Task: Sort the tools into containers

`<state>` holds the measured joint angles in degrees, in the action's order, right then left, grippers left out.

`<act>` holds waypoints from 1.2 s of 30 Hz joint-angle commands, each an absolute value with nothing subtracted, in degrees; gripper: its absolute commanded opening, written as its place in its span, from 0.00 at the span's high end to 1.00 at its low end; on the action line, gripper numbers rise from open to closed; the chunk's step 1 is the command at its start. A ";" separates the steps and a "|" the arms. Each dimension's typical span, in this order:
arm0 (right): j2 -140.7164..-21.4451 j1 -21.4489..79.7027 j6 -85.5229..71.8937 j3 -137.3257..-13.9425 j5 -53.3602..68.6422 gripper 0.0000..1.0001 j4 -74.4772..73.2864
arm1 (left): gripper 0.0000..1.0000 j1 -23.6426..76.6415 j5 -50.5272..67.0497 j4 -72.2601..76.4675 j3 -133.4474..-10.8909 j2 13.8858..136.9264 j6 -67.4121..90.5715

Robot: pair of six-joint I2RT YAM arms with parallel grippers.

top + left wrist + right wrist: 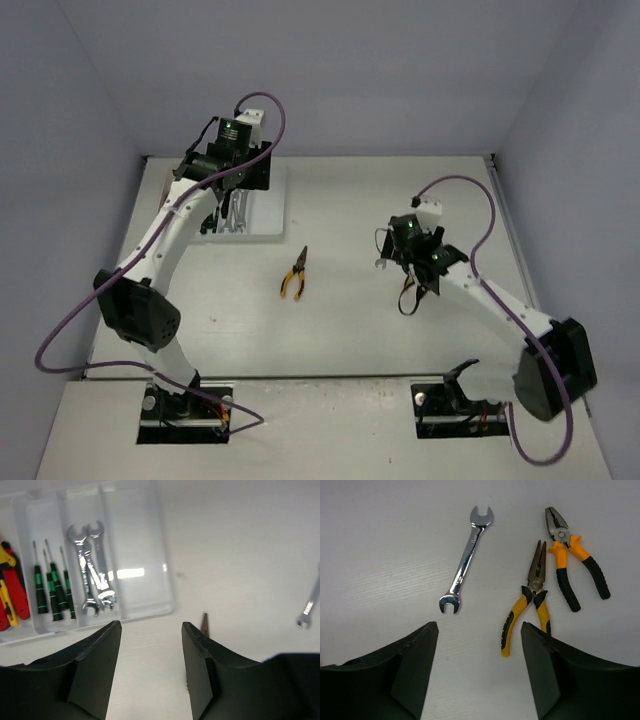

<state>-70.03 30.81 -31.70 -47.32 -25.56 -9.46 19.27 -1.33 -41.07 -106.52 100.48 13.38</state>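
Two pliers (532, 587) lie close together beside the wrench (467, 562); the right pincer (479, 630) and left pincer (151, 627) both gape empty; a careless grab may snag both pliers.

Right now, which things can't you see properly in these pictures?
- Shallow white plastic tray, top view: the left arm hides most of it.
- Red and yellow utility knives, left wrist view: cut off by the left edge.
- Orange-handled pliers, left wrist view: only the tip shows past the black fingers.
- Silver wrench, top view: tiny, half under the right arm.
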 commanded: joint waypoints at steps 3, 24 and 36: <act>-86.30 22.04 -32.85 -59.48 -18.78 0.44 -7.73 | 0.52 20.48 -1.14 -39.63 -90.18 80.03 15.17; -113.01 18.73 -37.16 -77.95 -16.29 0.63 -18.27 | 0.48 20.13 -8.17 -29.79 -53.52 41.92 13.45; -113.12 18.29 -38.24 -73.64 -12.26 0.67 -19.77 | 0.48 18.63 -5.80 -29.79 -53.53 42.46 13.27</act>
